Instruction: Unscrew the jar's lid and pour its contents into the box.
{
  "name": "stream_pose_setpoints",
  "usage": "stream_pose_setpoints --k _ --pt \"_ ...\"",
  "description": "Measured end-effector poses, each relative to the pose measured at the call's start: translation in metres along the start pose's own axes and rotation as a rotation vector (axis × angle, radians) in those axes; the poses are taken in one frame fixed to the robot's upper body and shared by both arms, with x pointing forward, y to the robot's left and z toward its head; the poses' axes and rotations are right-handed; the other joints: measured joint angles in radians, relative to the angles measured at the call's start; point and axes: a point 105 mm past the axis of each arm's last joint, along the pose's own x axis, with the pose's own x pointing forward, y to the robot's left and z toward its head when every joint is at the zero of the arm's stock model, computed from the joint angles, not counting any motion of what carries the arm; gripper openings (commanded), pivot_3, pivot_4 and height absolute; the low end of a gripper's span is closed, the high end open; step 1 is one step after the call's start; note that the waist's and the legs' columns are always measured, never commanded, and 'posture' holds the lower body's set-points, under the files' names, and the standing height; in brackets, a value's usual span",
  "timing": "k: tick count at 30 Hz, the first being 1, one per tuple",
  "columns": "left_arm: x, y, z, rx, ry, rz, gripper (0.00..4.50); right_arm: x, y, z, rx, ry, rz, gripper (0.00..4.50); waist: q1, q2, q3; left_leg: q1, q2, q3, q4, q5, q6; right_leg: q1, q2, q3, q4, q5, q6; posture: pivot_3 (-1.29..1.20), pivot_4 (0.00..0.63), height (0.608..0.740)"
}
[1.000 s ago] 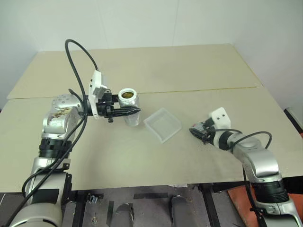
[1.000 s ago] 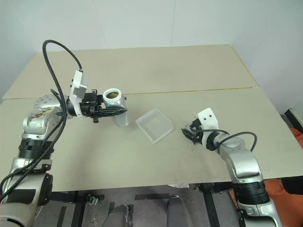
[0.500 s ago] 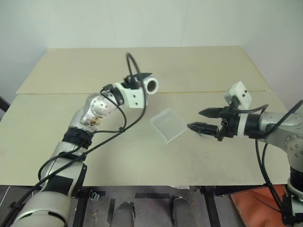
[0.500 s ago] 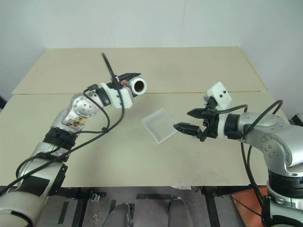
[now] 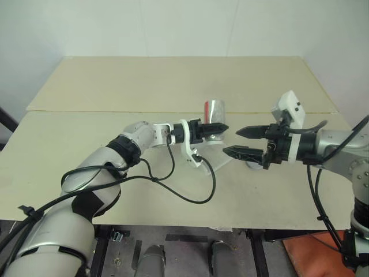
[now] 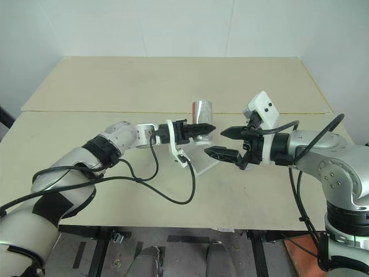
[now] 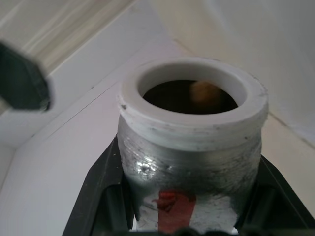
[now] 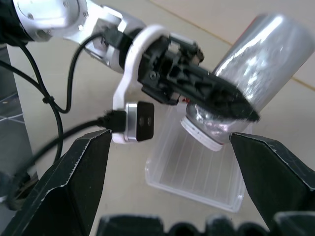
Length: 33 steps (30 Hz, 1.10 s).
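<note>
My left gripper (image 5: 217, 128) is shut on the jar (image 5: 215, 109), a silvery cylinder with a red band. The jar has no lid on and is tipped mouth-down over the box (image 8: 193, 173), a clear shallow tray on the table. In the left wrist view the contents (image 7: 204, 93) are a small brownish bit just inside the jar's white rim (image 7: 193, 111). My right gripper (image 5: 232, 142) hangs open and empty just right of the jar, above the table. A small greyish round thing (image 5: 252, 165), perhaps the lid, lies on the table below it, partly hidden.
The beige table (image 5: 173, 81) has a seam running across its middle. Black cables (image 5: 173, 184) hang from my left arm over the table in front of the box. Bare tabletop stretches behind and to both sides.
My left arm swung the jar over to the box and tipped its mouth down. My right gripper rose from the table and opened wide. The camera view also shifted.
</note>
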Motion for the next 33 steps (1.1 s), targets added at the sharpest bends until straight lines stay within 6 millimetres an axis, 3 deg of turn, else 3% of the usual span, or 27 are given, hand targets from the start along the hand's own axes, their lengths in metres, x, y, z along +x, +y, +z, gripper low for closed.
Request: stream_pose_setpoints --k 4,10,14,17,22,28,33 --pt "0.001 0.007 -0.015 0.030 0.029 0.013 2.00 -0.001 0.004 0.005 -0.004 -0.033 0.005 4.48 0.002 0.000 0.000 -0.001 0.000 0.000 0.000 0.000 0.000 0.000 0.000 0.000 0.001 0.000 0.000 0.00 0.150 0.740" --pt "0.003 0.012 -0.015 -0.028 0.037 0.042 2.00 -0.001 0.005 0.001 0.015 -0.025 -0.001 4.48 0.001 0.000 0.000 0.000 0.000 0.000 0.000 0.000 0.000 0.000 0.000 0.000 0.001 0.000 0.000 0.00 0.150 0.740" --pt "-0.003 0.012 -0.022 -0.190 0.101 0.053 2.00 -0.003 0.003 0.001 0.011 -0.016 -0.013 4.48 -0.002 0.000 0.000 0.000 0.000 0.000 0.000 0.000 0.000 0.000 0.000 0.000 0.001 0.000 0.000 0.00 0.150 0.740" --pt "-0.020 0.002 -0.033 -0.422 0.220 0.056 2.00 -0.002 0.001 0.002 -0.011 -0.024 -0.029 4.48 -0.008 0.000 0.000 0.001 0.000 0.000 0.000 0.000 0.000 0.000 0.000 0.000 0.001 0.000 0.000 0.00 0.150 0.740" --pt "-0.063 -0.027 -0.040 -1.044 0.462 0.062 2.00 0.005 -0.007 -0.008 -0.058 -0.028 -0.065 4.48 -0.022 0.001 0.000 0.000 0.000 0.000 0.000 0.002 -0.004 0.000 -0.001 0.000 0.002 0.000 0.000 0.00 0.150 0.740" --pt "-0.083 -0.020 -0.044 -1.789 0.528 0.199 2.00 0.013 -0.016 -0.016 -0.130 -0.034 -0.074 4.48 -0.034 0.001 0.000 0.001 0.001 -0.001 0.000 0.002 -0.004 0.001 0.000 -0.001 0.003 0.000 0.000 0.00 0.150 0.740" --pt "-0.104 -0.026 -0.025 -2.065 0.540 0.236 2.00 0.015 -0.022 -0.024 -0.155 -0.016 -0.068 4.48 -0.058 0.001 -0.001 0.006 0.001 -0.001 0.000 0.002 -0.004 0.004 0.000 0.000 0.001 0.000 0.000 0.00 0.150 0.740"
